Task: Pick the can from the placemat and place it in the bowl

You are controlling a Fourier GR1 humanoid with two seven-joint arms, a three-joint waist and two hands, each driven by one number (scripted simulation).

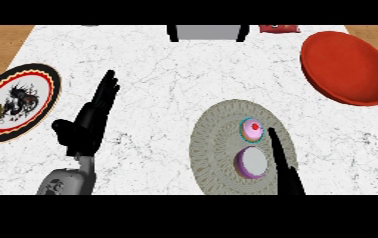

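Reach is the step in hand, judging from how things lie. The can (252, 161), seen from above as a purple ring round a pale top, stands on the round grey placemat (214, 147) near the lower right of the marble tabletop (184, 72). Just beyond it on the same mat sits a small pink and teal object (252, 129), close to the can but apart from it. The right hand (284, 164) comes in from the lower edge with its fingers straight and together, lying just beside the can's right flank and holding nothing. The left hand (92, 114) rests at the left with its fingers up and apart, also holding nothing.

To do this well, the right hand should probably spread thumb from fingers and curl round the can's side from the right, keeping clear of the pink object so as not to knock it. The red bowl (343, 67) lies well apart at the upper right, so the can will need a clean lift before it is carried that way. A patterned plate (26, 102) at the far left plays no part.
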